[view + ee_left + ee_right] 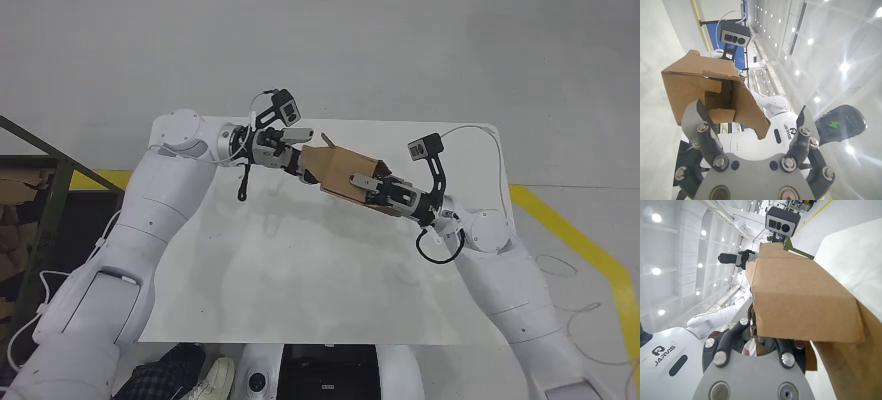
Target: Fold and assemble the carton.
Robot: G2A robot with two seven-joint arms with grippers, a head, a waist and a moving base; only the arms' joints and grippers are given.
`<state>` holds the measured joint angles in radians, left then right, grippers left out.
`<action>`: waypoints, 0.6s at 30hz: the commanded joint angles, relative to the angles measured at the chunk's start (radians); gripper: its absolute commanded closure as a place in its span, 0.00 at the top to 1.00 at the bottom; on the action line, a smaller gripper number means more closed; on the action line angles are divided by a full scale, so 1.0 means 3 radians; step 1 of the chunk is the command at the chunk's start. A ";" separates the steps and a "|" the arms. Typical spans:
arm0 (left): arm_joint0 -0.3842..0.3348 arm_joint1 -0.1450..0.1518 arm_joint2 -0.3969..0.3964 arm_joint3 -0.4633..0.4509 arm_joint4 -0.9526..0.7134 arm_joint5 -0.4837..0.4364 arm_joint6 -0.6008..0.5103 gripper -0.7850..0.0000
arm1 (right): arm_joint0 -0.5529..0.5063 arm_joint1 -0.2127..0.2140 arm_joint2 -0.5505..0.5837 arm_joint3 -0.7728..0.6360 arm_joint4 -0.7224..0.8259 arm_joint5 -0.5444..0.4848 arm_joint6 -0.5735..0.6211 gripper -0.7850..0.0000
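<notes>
White table (300, 270), grey floor (100, 60) — carton (345, 172) aloft

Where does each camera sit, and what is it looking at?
Top view: above the arms, looking down at the table; left claw and right claw flank the cardboard box.
Left wrist view: on the left wrist, looking past its open claw into the box.
Right wrist view: on the right wrist, looking along the box its claw grips.
Shared: the box, in all three.
</notes>
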<state>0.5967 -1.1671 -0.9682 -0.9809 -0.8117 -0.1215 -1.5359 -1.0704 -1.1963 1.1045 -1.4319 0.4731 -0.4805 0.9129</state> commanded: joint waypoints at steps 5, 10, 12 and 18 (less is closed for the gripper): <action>-0.0026 -0.0019 0.0037 -0.0005 -0.0004 0.0016 0.0000 1.00 | -0.0010 -0.0005 -0.0007 -0.0002 0.0014 0.0007 -0.0004 0.00; -0.0054 -0.0036 0.0084 0.0012 0.0023 0.0027 0.0000 1.00 | -0.0016 -0.0007 0.0002 0.0012 0.0052 -0.0002 0.0013 0.00; -0.0060 -0.0036 0.0074 0.0047 0.0018 0.0011 0.0000 1.00 | -0.0019 -0.0005 0.0019 0.0021 0.0066 -0.0013 0.0024 0.00; -0.0043 -0.0002 -0.0044 0.0121 0.0000 -0.0041 0.0000 1.00 | -0.0030 0.0000 0.0058 0.0036 0.0104 -0.0017 0.0054 0.00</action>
<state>0.5816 -1.1703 -0.9731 -0.9460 -0.8119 -0.1303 -1.5359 -1.0791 -1.1965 1.1207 -1.4211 0.5027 -0.4855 0.9278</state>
